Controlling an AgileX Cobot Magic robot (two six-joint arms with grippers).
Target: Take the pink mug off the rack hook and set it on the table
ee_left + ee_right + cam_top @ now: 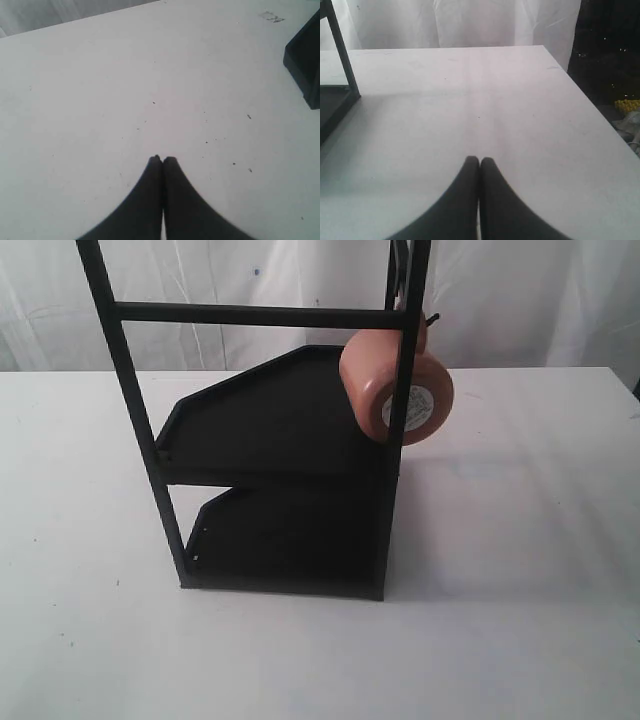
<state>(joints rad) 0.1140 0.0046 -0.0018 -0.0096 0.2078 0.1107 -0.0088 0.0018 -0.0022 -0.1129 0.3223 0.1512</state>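
Pink mug (pixel 366 372) untouched on rack hook (pixel 431 318) — left gripper (pixel 163 159) and right gripper (pixel 479 159) pressed together, empty — I must spread one, then reach.

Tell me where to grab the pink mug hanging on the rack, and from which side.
Grip the pink mug across its round body, probably from the right with the right gripper, opened first. It hangs on its side from the rack hook, and the rack's upright crosses its base, blocking a frontal approach.
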